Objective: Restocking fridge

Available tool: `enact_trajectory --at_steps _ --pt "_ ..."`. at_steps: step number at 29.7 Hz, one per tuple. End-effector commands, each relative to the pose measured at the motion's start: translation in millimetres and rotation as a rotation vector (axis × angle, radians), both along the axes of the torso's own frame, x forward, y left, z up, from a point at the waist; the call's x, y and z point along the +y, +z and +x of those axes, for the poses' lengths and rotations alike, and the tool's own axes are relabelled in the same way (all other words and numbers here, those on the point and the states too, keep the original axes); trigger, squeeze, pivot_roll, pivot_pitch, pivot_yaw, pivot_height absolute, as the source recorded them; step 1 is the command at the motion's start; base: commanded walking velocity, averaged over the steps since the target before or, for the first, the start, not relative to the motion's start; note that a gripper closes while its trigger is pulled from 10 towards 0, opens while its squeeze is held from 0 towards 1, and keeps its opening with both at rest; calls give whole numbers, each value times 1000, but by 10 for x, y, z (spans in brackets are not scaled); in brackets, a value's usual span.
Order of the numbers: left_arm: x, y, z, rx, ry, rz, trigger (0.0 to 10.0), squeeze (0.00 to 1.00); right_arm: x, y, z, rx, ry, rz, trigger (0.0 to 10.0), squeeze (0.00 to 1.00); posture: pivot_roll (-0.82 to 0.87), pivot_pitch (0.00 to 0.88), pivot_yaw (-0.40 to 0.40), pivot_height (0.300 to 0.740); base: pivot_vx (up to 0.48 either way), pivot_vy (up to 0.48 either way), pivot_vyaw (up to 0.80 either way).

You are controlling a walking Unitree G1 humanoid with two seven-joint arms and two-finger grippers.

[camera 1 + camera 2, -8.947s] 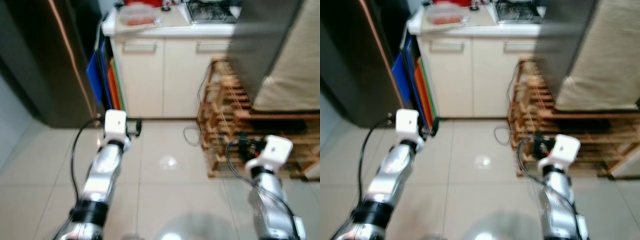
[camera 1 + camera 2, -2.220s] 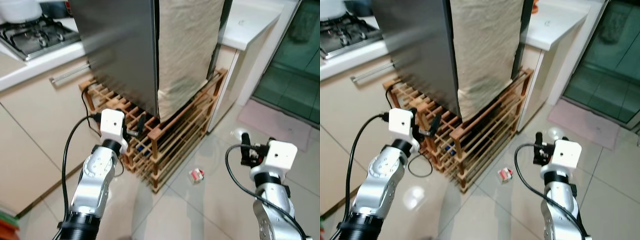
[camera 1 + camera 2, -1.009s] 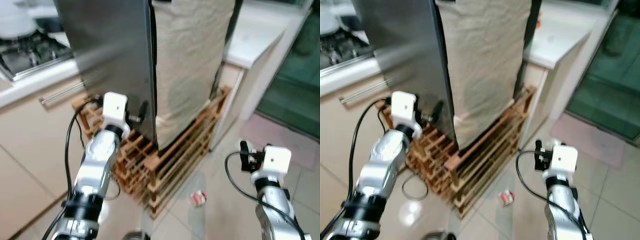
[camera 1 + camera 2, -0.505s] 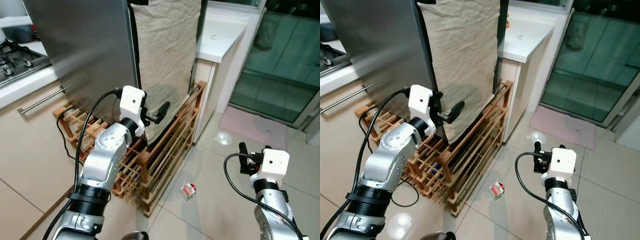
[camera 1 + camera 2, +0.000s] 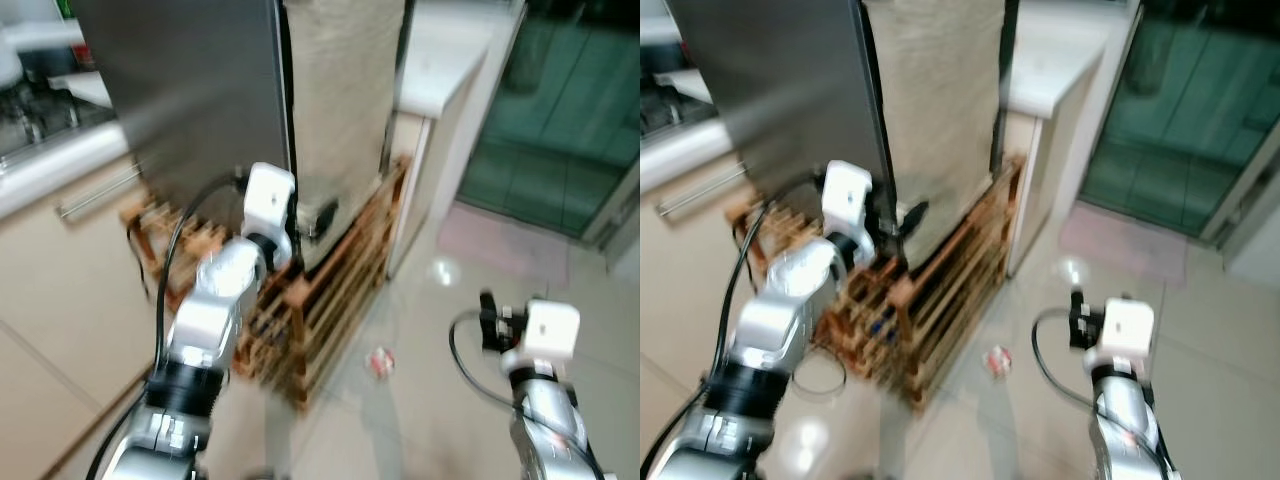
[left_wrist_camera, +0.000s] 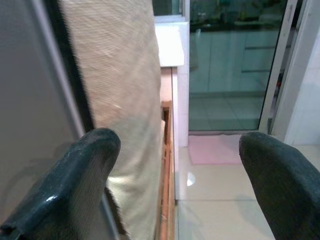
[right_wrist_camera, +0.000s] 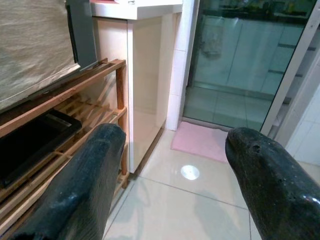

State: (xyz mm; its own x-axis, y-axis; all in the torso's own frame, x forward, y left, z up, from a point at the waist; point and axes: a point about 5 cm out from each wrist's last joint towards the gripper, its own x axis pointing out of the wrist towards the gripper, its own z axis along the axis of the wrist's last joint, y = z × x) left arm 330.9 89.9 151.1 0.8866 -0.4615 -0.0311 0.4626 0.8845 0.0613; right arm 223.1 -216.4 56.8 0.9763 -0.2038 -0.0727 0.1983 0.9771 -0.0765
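The steel fridge (image 5: 200, 90) stands on a wooden slatted rack (image 5: 340, 270). A beige cloth (image 5: 345, 90) hangs over the side next to its dark edge. My left gripper (image 5: 325, 215) is raised against the cloth's lower part, close to that edge, and it is open with nothing held. In the left wrist view the fingers (image 6: 90, 160) straddle the cloth (image 6: 120, 100). My right gripper (image 5: 487, 320) hangs low over the tiled floor, open and empty. In the right wrist view its fingers (image 7: 95, 165) look past the rack's end (image 7: 60, 110).
A small red and white packet (image 5: 381, 361) lies on the floor by the rack. A white counter (image 5: 450, 60) stands to the right of the fridge. A glass sliding door (image 5: 560, 120) with a pink mat (image 5: 500, 240) is beyond. Cream cabinets (image 5: 60, 250) are on the left.
The left arm rose from the steel side and swung right to the cloth. The view has shifted and blurred. The right arm holds its low pose.
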Motion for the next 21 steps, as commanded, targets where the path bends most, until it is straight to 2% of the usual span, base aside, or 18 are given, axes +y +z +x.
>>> enact_trajectory --at_steps 1,5,9,11,15,21 --pt "-72 41 28 -30 -9 19 10000 0 -14 69 48 -28 3 -12 10000 0 15 0 30 740 0 0 0" --pt "4 13 39 -29 44 -1 10000 0 -13 88 49 -37 -2 -11 10000 0 9 0 31 740 0 0 0" --pt "138 -140 97 26 178 -40 10000 0 1 112 53 -44 -1 -6 10000 0 9 0 29 740 0 0 0" --pt "152 -201 117 34 205 -31 10000 0 12 127 58 -49 1 -4 10000 0 10 0 28 740 0 0 0" --pt "64 -213 134 7 180 -7 10000 0 39 178 60 -64 13 1 10000 0 1 0 24 740 0 0 0" --pt "-134 13 274 -70 150 -35 10000 0 -4 196 -71 -49 14 -19 10000 0 -48 37 10 740 0 0 0"
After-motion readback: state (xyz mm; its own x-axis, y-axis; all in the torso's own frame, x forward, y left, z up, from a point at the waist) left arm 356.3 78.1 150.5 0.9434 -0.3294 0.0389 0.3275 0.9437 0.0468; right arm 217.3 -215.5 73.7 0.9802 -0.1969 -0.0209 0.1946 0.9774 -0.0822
